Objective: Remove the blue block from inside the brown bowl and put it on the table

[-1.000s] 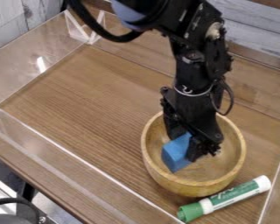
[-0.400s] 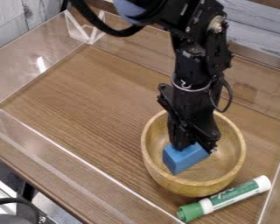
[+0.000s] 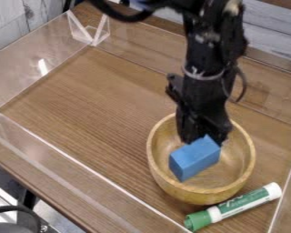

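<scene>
The blue block [image 3: 193, 159] sits tilted inside the brown bowl [image 3: 243, 171], its upper end at my fingertips and its lower end close to the bowl floor. My gripper [image 3: 204, 136] points straight down over the bowl and is just above the block's top end. The black arm comes in from the top of the camera view. The table [image 3: 87, 100] is brown wood grain and stretches to the left of the bowl.
A green-and-white marker [image 3: 233, 207] lies just in front of the bowl at the lower right. Low clear plastic walls [image 3: 39, 55] border the table on the left and back.
The fingers are now above the block. The arm has risen a little and the block has stayed resting in the bowl, showing more of its side.
</scene>
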